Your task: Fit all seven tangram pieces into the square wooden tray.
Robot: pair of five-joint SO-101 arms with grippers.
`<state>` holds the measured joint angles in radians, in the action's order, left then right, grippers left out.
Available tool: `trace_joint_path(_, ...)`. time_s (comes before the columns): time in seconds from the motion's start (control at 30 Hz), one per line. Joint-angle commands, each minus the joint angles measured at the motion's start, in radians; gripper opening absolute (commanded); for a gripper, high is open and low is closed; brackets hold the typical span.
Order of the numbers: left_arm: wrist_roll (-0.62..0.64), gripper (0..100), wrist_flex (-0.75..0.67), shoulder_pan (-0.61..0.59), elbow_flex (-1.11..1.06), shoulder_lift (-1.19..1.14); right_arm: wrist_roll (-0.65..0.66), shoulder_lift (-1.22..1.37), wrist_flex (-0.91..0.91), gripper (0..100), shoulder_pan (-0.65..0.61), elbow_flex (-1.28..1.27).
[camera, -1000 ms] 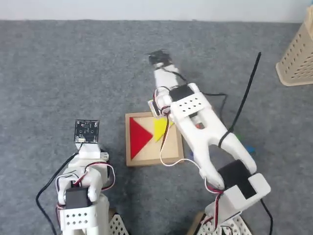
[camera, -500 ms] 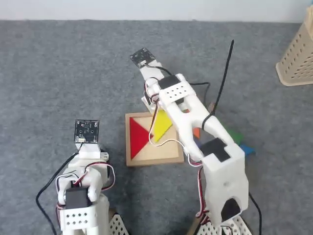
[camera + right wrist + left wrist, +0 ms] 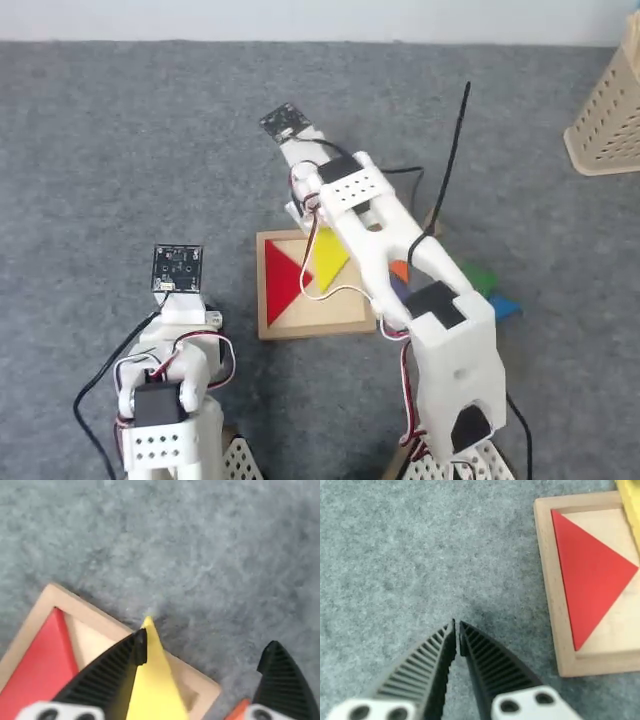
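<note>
Overhead, the grey counter [image 3: 120,130] carried both arms and every piece. The right arm [image 3: 455,350] stretched from the near right edge diagonally over the right half of the square wooden tray [image 3: 268,328], with its wrist above the tray's far rim. The right claw [image 3: 207,652] was released, its two fingers set wide apart and gripping nothing; one finger lay against the yellow triangle [image 3: 155,690], the other hung over bare counter beyond the tray. The left arm [image 3: 165,400] stood folded at the near left, just left of the tray. The left claw [image 3: 456,627] was clenched, fingertips almost touching, with nothing between them, and it pointed at bare counter to the left of the tray. A slatted basket [image 3: 610,110] stood at the far right edge.

The tray lay at the centre of the counter, between the two arms. A red triangle [image 3: 282,280] lay flat in its left half, long edge along the left wall. The yellow triangle sat to the right of the red one, partly hidden by the right arm; in the right wrist view its pointed tip overlapped the tray's far rim. Outside the tray, just to its right, lay an orange piece [image 3: 400,270], a green piece [image 3: 480,275] and a blue piece [image 3: 505,305], all partly hidden by the arm.
</note>
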<state>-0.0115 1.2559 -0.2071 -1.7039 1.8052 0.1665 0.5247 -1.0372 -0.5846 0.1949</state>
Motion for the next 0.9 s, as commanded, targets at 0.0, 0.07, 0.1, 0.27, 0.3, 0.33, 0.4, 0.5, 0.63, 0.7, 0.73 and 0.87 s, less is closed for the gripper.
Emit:
trace_joint_path(0.0, 0.008, 1, 0.006, -0.005, 0.019, 0.021, -0.034, -0.062, -0.008, 35.1, -0.012, 0.058)
trace_joint_path(0.07, 0.008, 1, 0.006, -0.005, 0.019, 0.021, -0.044, -0.050, -0.007, 35.1, -0.012, 0.058)
trace_joint_path(0.1, 0.008, 1, 0.006, -0.005, 0.019, 0.021, -0.046, -0.044, -0.007, 35.1, -0.012, 0.058)
trace_joint_path(0.27, 0.008, 1, 0.006, -0.005, 0.019, 0.021, -0.048, -0.073, -0.010, 35.1, -0.013, 0.058)
trace_joint_path(0.3, 0.008, 1, 0.006, -0.005, 0.019, 0.021, -0.048, -0.088, -0.015, 35.1, -0.012, 0.058)
trace_joint_path(0.33, 0.008, 1, 0.006, -0.005, 0.019, 0.021, -0.048, -0.105, -0.018, 35.1, -0.012, 0.057)
trace_joint_path(0.4, 0.008, 1, 0.006, -0.005, 0.019, 0.021, -0.060, -0.133, -0.035, 35.1, -0.018, 0.054)
trace_joint_path(0.5, 0.008, 1, 0.006, -0.005, 0.019, 0.021, -0.058, -0.160, -0.047, 35.1, -0.056, 0.041)
trace_joint_path(0.63, 0.008, 1, 0.006, -0.005, 0.019, 0.021, -0.044, -0.153, -0.028, 35.1, -0.090, 0.021)
trace_joint_path(0.7, 0.008, 1, 0.006, -0.005, 0.019, 0.021, -0.044, -0.127, 0.001, 35.1, -0.087, 0.021)
trace_joint_path(0.73, 0.008, 1, 0.006, -0.005, 0.019, 0.021, -0.044, -0.107, 0.008, 35.1, -0.084, 0.026)
trace_joint_path(0.87, 0.008, 1, 0.006, -0.005, 0.019, 0.021, -0.044, -0.036, 0.056, 35.1, -0.054, 0.026)
